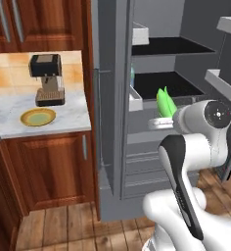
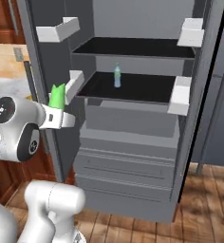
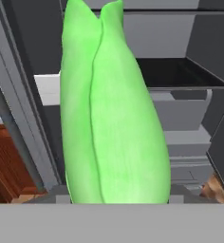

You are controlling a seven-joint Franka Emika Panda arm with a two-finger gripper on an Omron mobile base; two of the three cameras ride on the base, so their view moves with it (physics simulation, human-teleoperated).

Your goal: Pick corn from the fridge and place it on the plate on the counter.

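The bright green corn (image 1: 165, 101) stands upright out of my gripper (image 1: 163, 114), which is shut on its lower end, in front of the open fridge (image 1: 112, 98) at the height of its middle shelf. From the right side the corn (image 2: 57, 96) rises above the white hand (image 2: 57, 118), just outside the fridge's left wall (image 2: 47, 57). In the hand view the corn (image 3: 111, 109) hides my fingertips. The plate (image 1: 37, 117), yellow-rimmed with a pale green centre, lies on the marbled counter (image 1: 10, 115), well to the left of the gripper.
A dark coffee machine (image 1: 47, 80) stands on the counter just behind the plate. A blue-green bottle (image 2: 117, 76) stands upright on the fridge's middle shelf. White door bins (image 2: 182, 97) and grey drawers (image 2: 128, 166) line the fridge. Reddish cabinets (image 1: 49, 171) sit under the counter.
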